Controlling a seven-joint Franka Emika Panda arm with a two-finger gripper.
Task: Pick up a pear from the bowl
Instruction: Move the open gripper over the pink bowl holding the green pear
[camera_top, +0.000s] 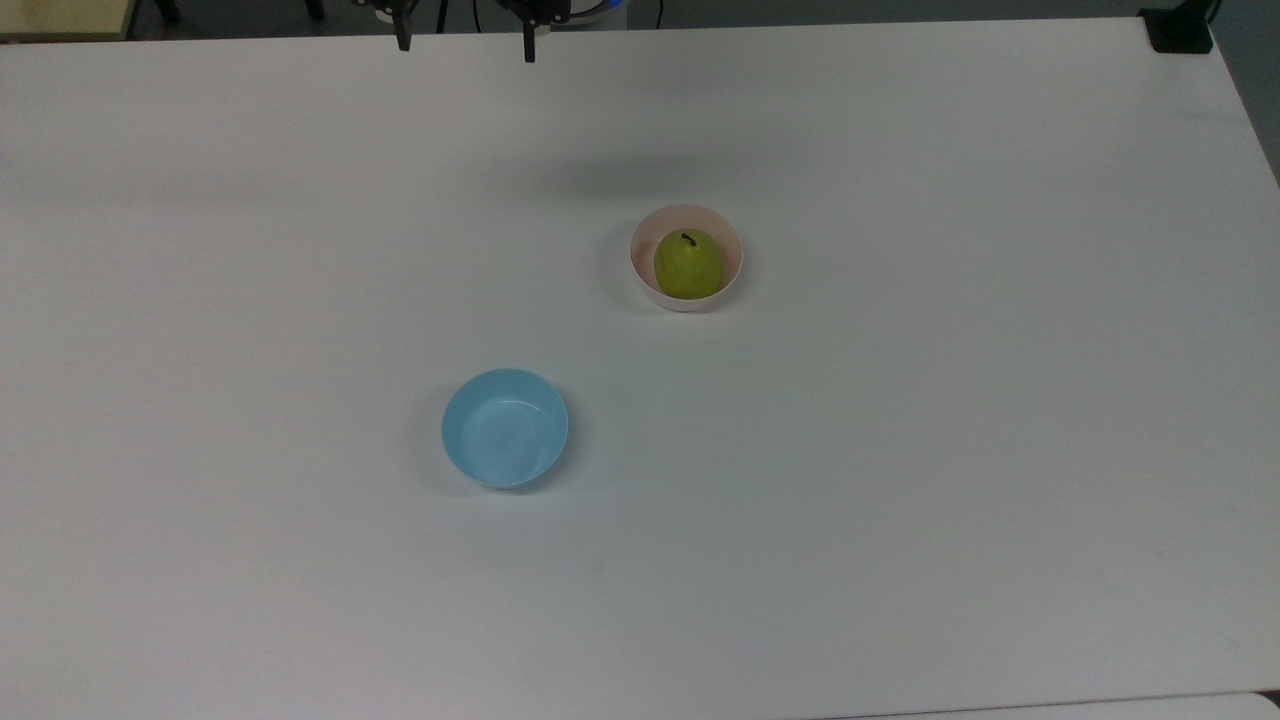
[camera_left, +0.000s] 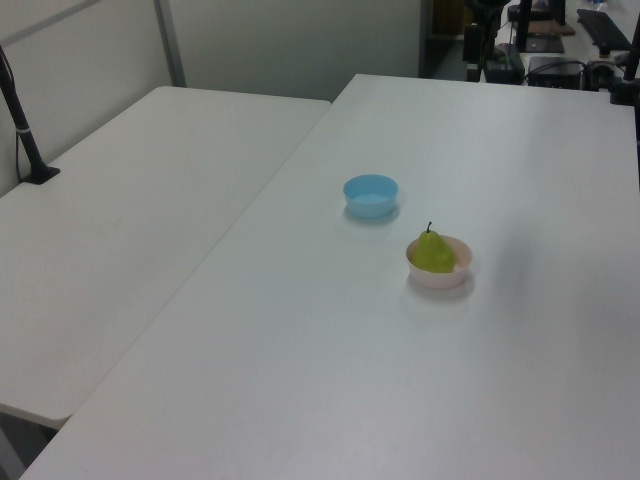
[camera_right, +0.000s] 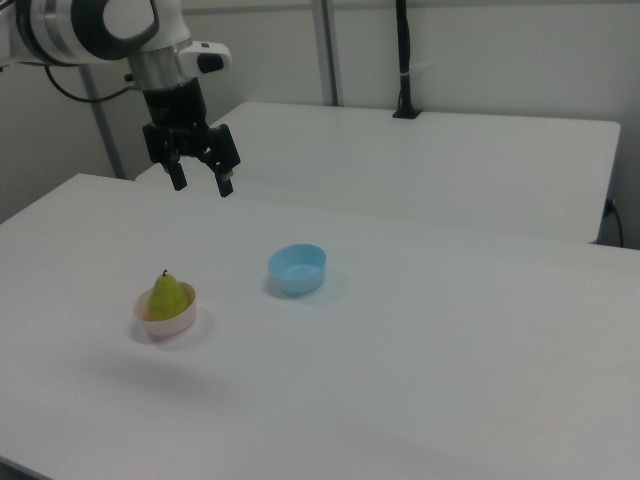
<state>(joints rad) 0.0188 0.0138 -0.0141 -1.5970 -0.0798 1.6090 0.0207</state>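
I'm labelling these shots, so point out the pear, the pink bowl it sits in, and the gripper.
pear (camera_top: 689, 266), top view, middle of its yellow-green body.
pink bowl (camera_top: 734, 262), top view, inner wall on the top view's right.
gripper (camera_right: 204, 184), right view, midway between its open fingertips.

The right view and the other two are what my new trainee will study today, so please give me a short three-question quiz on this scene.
1. True or false: the small yellow-green pear lies in the light blue plastic bowl.
2. Multiple choice: in the right view, the two-finger gripper is A) shut on the pear, B) open and raised above the white table, C) resting inside the blue bowl.
3. Fill in: in the top view, the pale pink plastic bowl stands to the ____ of the blue bowl.

Key: 1 false, the pear sits in the pink bowl; 2 B; 3 right (and farther up the picture).
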